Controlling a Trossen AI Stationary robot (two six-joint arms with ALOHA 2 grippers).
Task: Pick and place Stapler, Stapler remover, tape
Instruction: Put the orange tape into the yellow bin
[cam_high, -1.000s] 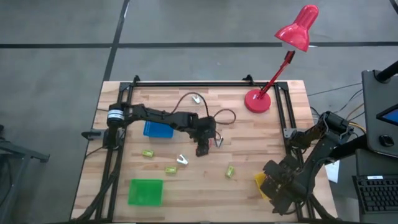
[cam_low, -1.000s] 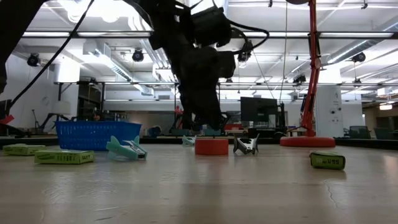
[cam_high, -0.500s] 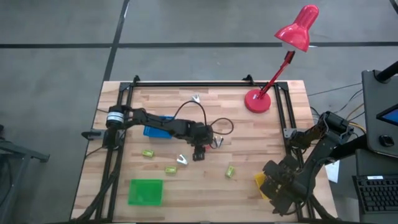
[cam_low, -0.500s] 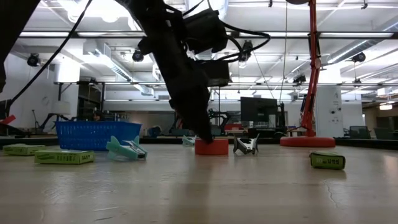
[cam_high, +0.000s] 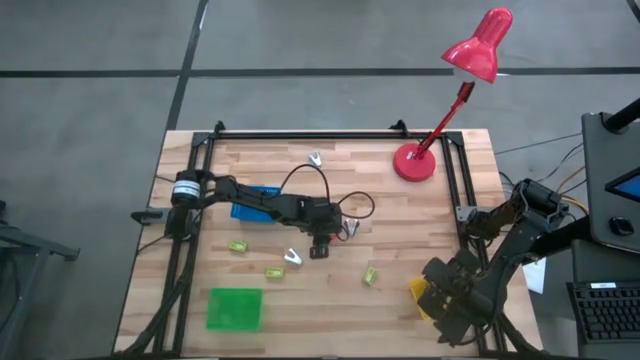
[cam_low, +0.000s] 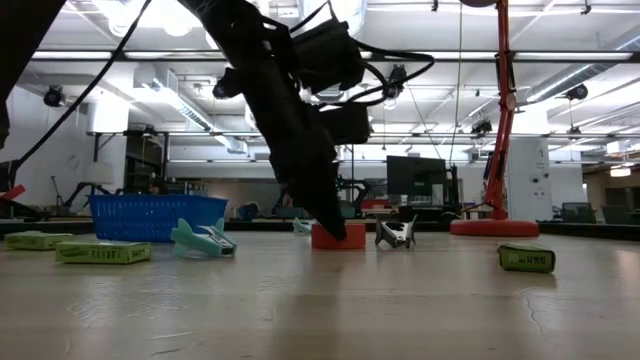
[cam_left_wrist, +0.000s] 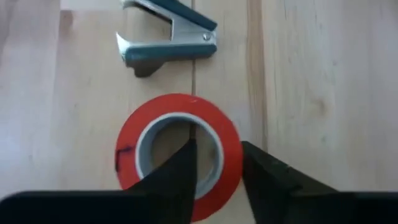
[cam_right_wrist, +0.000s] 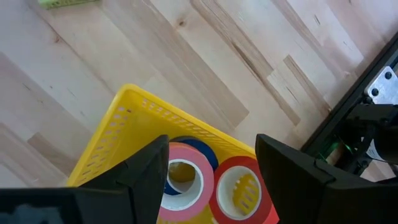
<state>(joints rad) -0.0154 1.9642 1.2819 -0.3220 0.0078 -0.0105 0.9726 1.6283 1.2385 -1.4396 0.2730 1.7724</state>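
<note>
L gripper (cam_left_wrist: 217, 168) is down at table centre, fingers straddling the wall of a red tape roll (cam_left_wrist: 177, 152) lying flat on the wood: one finger in the hole, one outside, not visibly pinched. Staple remover (cam_left_wrist: 169, 38) lies just beside the roll. R gripper (cam_right_wrist: 211, 180) hangs spread over yellow basket (cam_right_wrist: 118, 134) holding tape rolls, at table's right-front corner.

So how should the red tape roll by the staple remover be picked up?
From above, across one wall of the ring. The red tape roll lies flat with its hole up, and the left gripper already has one finger inside, one outside. The staple remover lies apart.
</note>
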